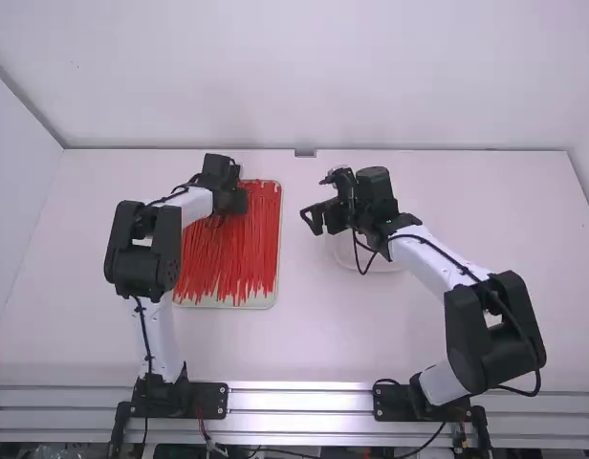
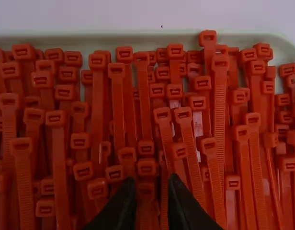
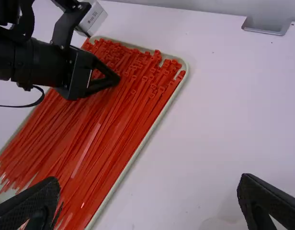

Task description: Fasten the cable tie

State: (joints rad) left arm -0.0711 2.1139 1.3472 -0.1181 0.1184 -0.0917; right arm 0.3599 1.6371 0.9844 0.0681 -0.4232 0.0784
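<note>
A pale tray left of the table's middle holds a thick pile of red cable ties, their heads at the far end. My left gripper is down in the far end of the pile. Its fingers stand almost together, with one tie's strap and head loose between them among the other ties. From the right wrist, the left gripper tapers to a point on the ties. My right gripper hangs open above bare table just right of the tray, with nothing between its fingers.
A small grey bracket sits at the table's far edge. A faint clear round dish lies under the right arm. Bare white table stretches right of the tray and toward the front.
</note>
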